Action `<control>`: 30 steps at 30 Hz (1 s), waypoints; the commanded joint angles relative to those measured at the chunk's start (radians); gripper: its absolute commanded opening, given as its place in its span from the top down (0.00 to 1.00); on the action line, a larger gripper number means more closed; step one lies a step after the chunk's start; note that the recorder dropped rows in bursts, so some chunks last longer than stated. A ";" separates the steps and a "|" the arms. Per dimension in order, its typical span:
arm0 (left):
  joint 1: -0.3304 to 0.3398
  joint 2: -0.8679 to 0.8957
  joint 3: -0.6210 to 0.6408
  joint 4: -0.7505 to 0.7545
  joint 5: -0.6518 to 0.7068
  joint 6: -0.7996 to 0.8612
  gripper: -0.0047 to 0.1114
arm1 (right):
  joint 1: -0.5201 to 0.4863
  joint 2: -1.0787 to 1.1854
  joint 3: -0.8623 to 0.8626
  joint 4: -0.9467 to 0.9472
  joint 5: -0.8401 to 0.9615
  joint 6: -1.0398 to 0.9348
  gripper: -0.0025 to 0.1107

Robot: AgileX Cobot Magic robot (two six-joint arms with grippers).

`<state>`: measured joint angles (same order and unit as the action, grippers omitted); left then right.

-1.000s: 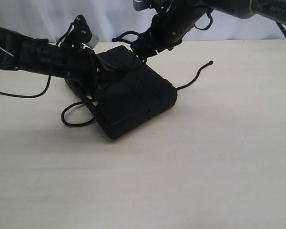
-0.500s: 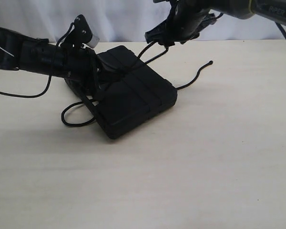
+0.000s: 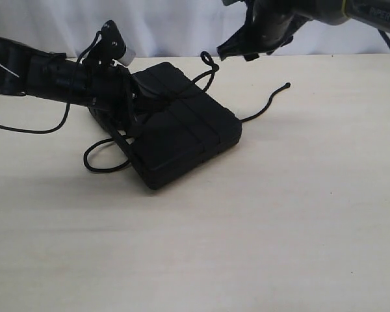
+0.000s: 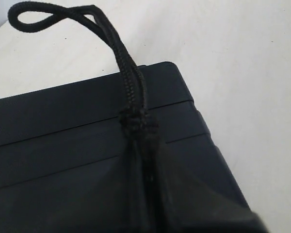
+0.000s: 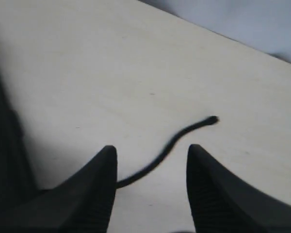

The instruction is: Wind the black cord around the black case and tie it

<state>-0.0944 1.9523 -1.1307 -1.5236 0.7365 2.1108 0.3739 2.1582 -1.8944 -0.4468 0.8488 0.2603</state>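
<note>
We saw the cord (image 3: 268,103) crossing the case (image 3: 182,133) near the counter's (image 3: 279,227) far edge, with a knot (image 4: 137,122) on the lid. The left gripper (image 3: 131,103) clenched the cord; the right gripper (image 5: 152,150) was released and empty. We judged that tightening was left.

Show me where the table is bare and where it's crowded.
Bare: the wide table stretch on the camera's side of the black case, and right of the black cord tail. Crowded: left of the case, with the left gripper and a cord loop.
</note>
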 commanded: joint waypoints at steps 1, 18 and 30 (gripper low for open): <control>0.000 -0.005 0.002 -0.006 0.010 0.027 0.96 | -0.004 -0.023 -0.052 0.332 -0.004 -0.313 0.60; 0.000 -0.005 0.002 -0.006 0.014 0.027 0.96 | -0.016 0.070 -0.172 0.589 0.005 -0.458 0.60; 0.000 -0.005 0.002 -0.006 -0.016 0.027 0.96 | -0.035 0.085 -0.174 0.468 0.006 -0.189 0.94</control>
<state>-0.0944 1.9523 -1.1307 -1.5236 0.7364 2.1108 0.3611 2.2649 -2.0585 0.0904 0.8478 -0.0594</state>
